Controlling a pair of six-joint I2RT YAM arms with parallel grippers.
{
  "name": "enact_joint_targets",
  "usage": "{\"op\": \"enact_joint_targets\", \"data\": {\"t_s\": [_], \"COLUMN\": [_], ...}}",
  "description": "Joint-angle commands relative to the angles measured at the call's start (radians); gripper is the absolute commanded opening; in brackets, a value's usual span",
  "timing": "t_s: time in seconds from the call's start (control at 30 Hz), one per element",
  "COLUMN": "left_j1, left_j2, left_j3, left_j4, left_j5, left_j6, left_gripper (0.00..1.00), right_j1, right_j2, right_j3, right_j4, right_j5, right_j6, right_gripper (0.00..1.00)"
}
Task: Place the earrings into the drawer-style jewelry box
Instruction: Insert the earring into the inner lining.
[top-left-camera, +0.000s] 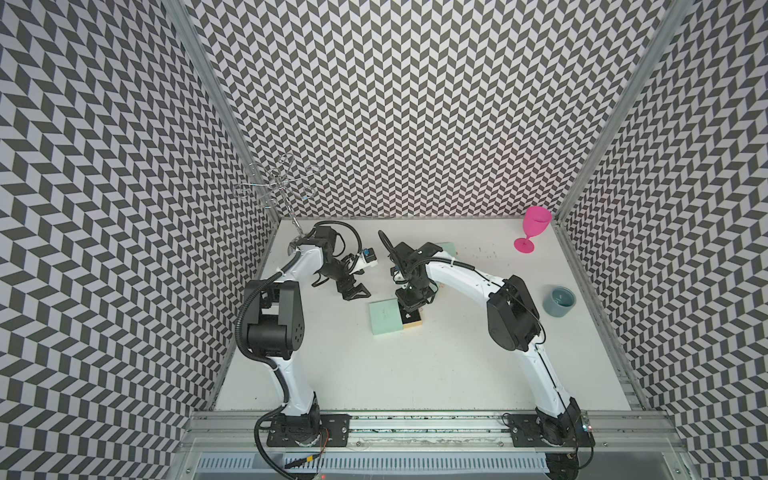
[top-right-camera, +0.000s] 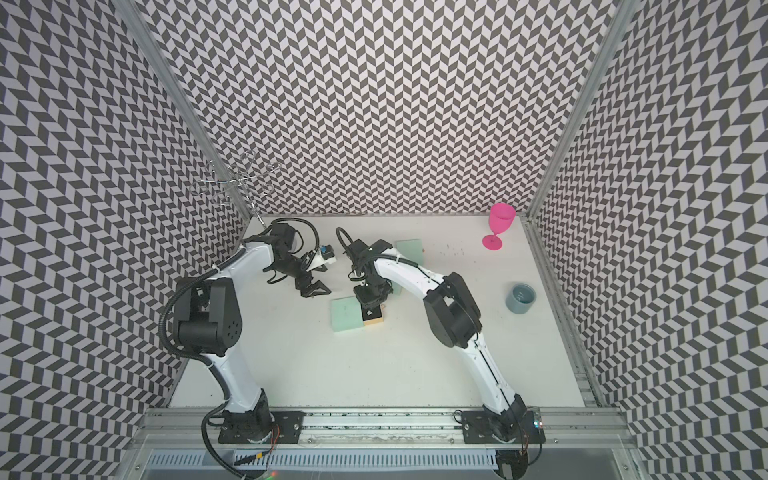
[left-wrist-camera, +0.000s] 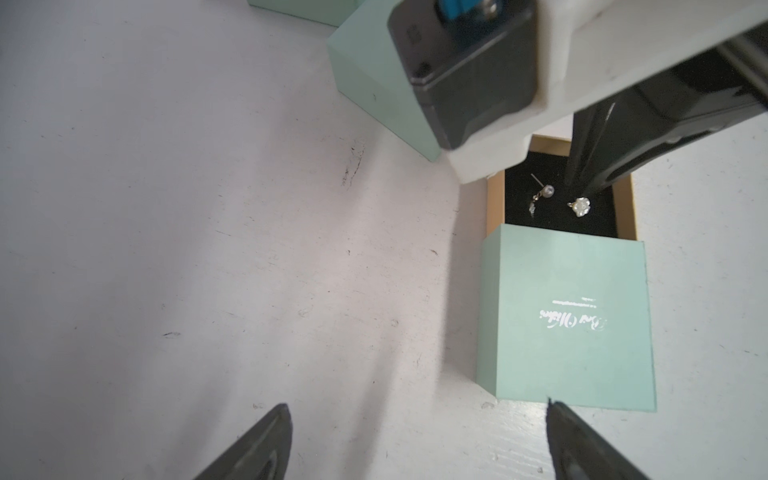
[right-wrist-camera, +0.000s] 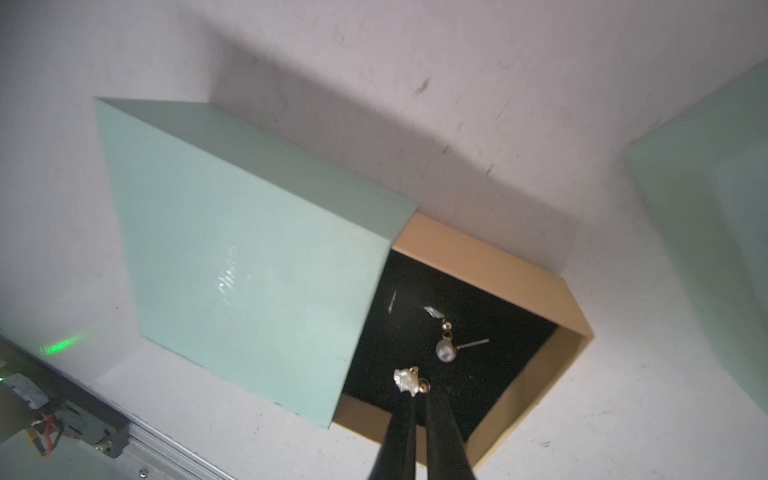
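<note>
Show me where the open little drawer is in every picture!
In a top view: mid-table, the drawer sticks out of its mint-green sleeve, under the right gripper.
In a top view: same spot.
Left wrist: tan-walled drawer, black inside, beside the sleeve.
Right wrist: drawer under the gripper, which pinches a flower earring.
Shared landmark: the sleeve.

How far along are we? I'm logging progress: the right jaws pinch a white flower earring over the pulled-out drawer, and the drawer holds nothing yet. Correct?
Not quite: the drawer is not empty. The right wrist view shows a pearl drop earring lying on its black lining. The rest stands: the right gripper, jaws shut, pinches the white flower earring over it.
</note>
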Motion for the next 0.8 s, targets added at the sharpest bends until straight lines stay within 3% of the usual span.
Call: {"op": "enact_joint_targets", "data": {"t_s": [0.0, 0.77], "left_j1": [-0.004, -0.006], "left_j2": [-0.001, -0.004], "left_j3": [-0.006, -0.015], "left_j4": [-0.024, -0.034], "left_j5": [0.015, 0.026], "left_j6": [0.015, 0.014], "left_gripper": [0.96, 0.96], "right_j1": [-0.001, 0.003], "right_j2": [0.001, 0.005], "right_j3": [-0.016, -0.060], "right_j4": [0.022, 0.045], "right_j5": [-0.009, -0.063], "right_j6": [-0.004, -0.017], "right_gripper": [0.10, 0.10]}}
